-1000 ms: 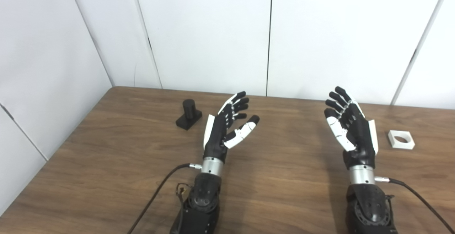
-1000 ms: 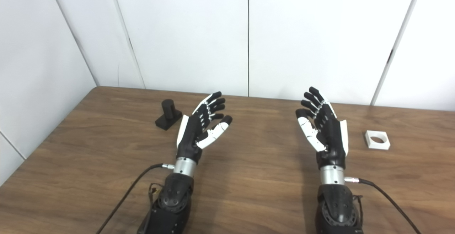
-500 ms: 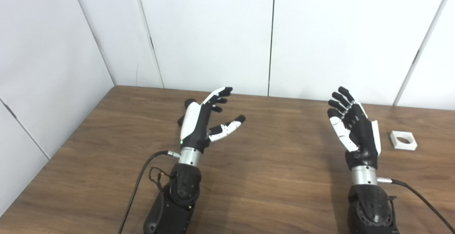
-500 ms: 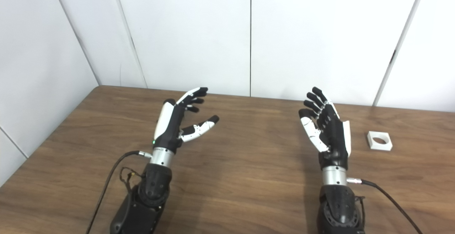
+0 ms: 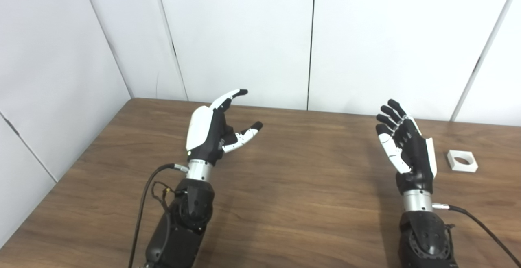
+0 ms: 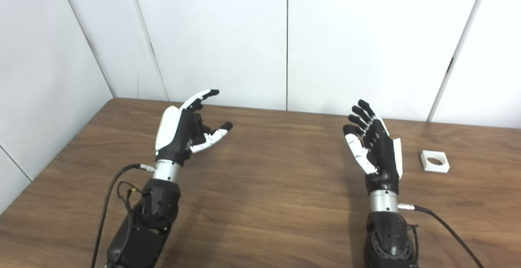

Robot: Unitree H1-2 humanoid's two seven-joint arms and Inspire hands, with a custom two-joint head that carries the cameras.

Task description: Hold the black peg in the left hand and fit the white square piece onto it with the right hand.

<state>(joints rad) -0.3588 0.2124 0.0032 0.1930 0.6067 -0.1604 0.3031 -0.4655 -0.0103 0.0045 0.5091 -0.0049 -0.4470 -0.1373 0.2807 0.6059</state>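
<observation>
Two hands were raised above the table (image 5: pixel 309 203), fingers partly open and holding nothing. Right hand (image 5: pixel 407 146) stood left of the white square piece (image 5: pixel 461 161), a flat block with a round hole, near the table's right edge. Left hand (image 5: pixel 211 131) hid the black peg.

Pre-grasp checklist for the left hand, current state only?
1. Left hand open, holding nothing: ok.
2. Black peg in view: not ok. The left hand covers where it would stand; only dark shapes show behind the palm in the right eye view.
3. Fingers around the peg: no.
4. Right hand open and raised off the table: ok.
5. White square piece lying flat, hole up, right of the right hand and not touching it: ok.
6. Table between the hands free of other things: ok.
</observation>
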